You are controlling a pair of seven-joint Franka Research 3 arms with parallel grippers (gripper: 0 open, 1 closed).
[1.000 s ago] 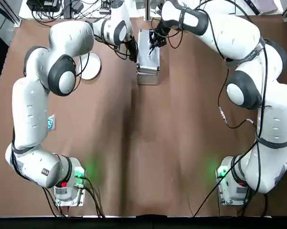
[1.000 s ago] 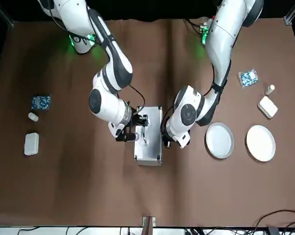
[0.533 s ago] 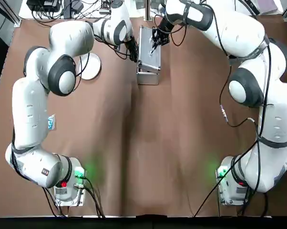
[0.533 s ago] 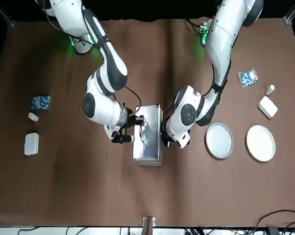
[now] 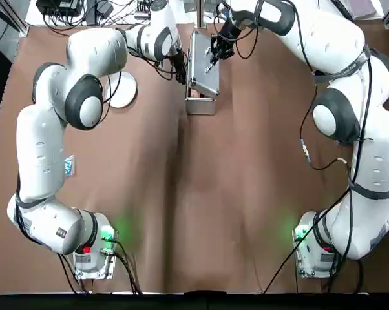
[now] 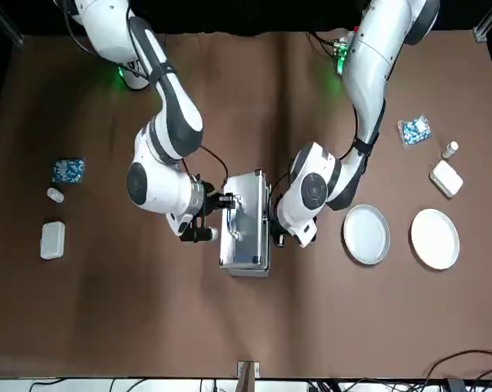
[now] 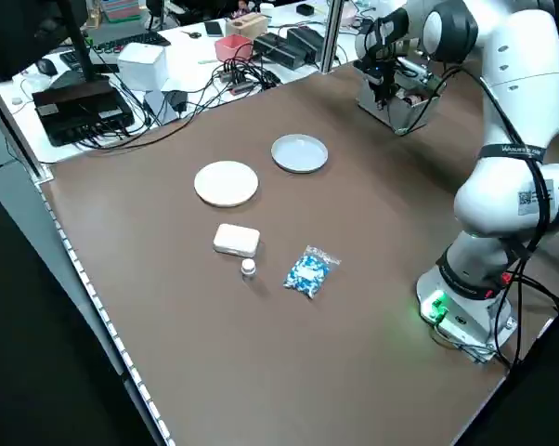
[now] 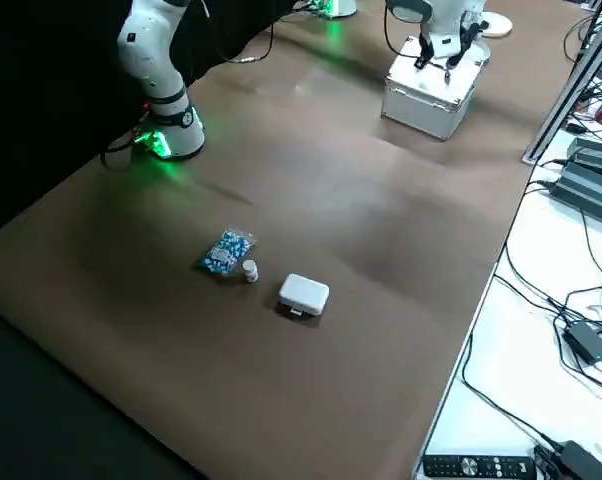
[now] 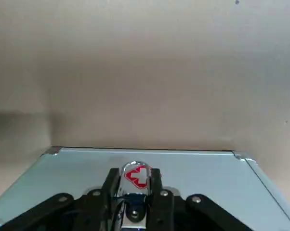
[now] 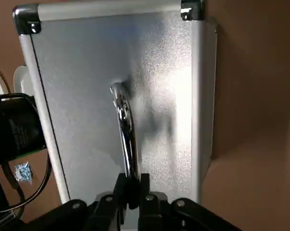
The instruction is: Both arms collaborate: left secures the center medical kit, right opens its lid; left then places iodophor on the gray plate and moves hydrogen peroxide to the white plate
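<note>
Right gripper clamped on the handle, the kit lid tilted partly up. Left gripper closed on the kit's side latch.

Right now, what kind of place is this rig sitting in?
Most likely a robotics lab bench. Two arms work at a brown-covered table on a metal case, and a side desk carries cables and electronics. The right gripper holds the case's handle.
</note>
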